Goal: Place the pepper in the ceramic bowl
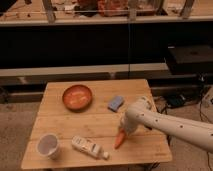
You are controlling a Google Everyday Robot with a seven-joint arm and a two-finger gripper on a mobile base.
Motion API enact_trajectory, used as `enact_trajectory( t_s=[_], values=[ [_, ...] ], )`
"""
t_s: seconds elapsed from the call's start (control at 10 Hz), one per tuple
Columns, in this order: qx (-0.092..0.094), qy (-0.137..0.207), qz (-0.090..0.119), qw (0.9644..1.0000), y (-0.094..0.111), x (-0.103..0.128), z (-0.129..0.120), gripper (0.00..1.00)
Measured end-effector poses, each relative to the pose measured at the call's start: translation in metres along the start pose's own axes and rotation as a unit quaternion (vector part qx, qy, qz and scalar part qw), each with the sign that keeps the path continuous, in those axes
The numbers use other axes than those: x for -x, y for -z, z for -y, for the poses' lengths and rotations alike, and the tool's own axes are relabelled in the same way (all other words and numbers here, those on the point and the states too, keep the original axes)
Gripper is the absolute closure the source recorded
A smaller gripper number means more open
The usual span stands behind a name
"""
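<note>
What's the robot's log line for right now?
gripper: at pepper, front of table | ceramic bowl: no pepper inside, back left | placed: no

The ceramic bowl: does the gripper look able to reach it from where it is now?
Probably yes. The gripper is at the pepper near the front of the table; only bare wood lies between it and the ceramic bowl. The blue object sits aside.

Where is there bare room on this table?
Bare: the middle strip between the ceramic bowl and blue pad behind, and the white cup and white bottle in front. Crowded: the front right, where the pincer is at the pepper.
</note>
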Motion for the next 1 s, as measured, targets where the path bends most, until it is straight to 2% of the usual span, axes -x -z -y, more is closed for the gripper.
enact_trajectory(
  t_s=[0.2, 0.3, 0.5, 0.7, 1.0],
  values=[
    [-0.002, -0.001, 0.000, 1.0000, 0.003, -0.005, -0.003, 0.87],
    [-0.004, 0.002, -0.001, 1.0000, 0.005, -0.005, 0.006, 0.87],
    [-0.004, 0.004, -0.002, 1.0000, 0.020, -0.006, 0.019, 0.87],
    [-0.006, 0.008, -0.004, 0.9999, 0.040, -0.018, 0.028, 0.87],
    [-0.006, 0.018, -0.008, 0.9998, 0.047, -0.027, 0.041, 0.87]
  ],
)
